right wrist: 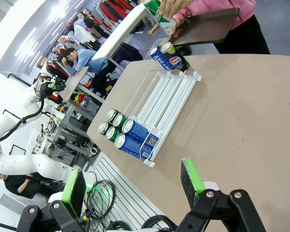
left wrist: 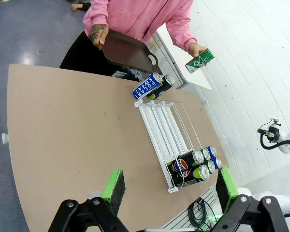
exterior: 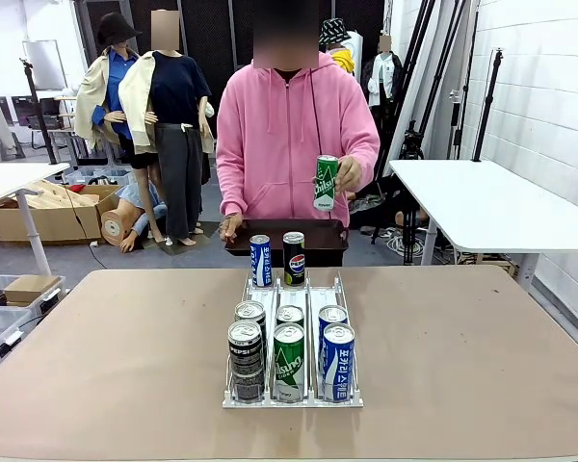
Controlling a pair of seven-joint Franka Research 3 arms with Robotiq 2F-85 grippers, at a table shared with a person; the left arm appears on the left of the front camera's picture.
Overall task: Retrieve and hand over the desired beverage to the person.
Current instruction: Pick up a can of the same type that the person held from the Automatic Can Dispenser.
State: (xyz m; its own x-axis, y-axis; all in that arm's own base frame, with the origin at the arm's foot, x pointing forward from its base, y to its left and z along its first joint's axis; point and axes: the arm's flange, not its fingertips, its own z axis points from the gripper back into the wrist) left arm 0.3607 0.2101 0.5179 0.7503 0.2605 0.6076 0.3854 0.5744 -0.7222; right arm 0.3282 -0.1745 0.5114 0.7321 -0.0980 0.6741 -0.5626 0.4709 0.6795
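Note:
The person (exterior: 287,135) in a pink hooded sweatshirt stands at the far side of the table. One hand holds up a green can (exterior: 326,183), the other a dark brown tray (exterior: 285,236) at the table edge. A blue can (exterior: 260,261) and a black Pepsi can (exterior: 294,258) stand upright at the far end of a clear rack (exterior: 291,289). Several cans, black, green and blue, fill the rack's near end (exterior: 289,351). My left gripper (left wrist: 171,188) hangs open above the table's near edge beside the rack (left wrist: 162,128). My right gripper (right wrist: 133,186) is open too, on the rack's (right wrist: 159,96) other side.
The tan table (exterior: 125,356) has wide bare surface on both sides of the rack. A white table (exterior: 482,202) stands at the back right, and cardboard boxes (exterior: 53,212) lie on the floor at the back left. Other people sit at desks (right wrist: 82,55) far off.

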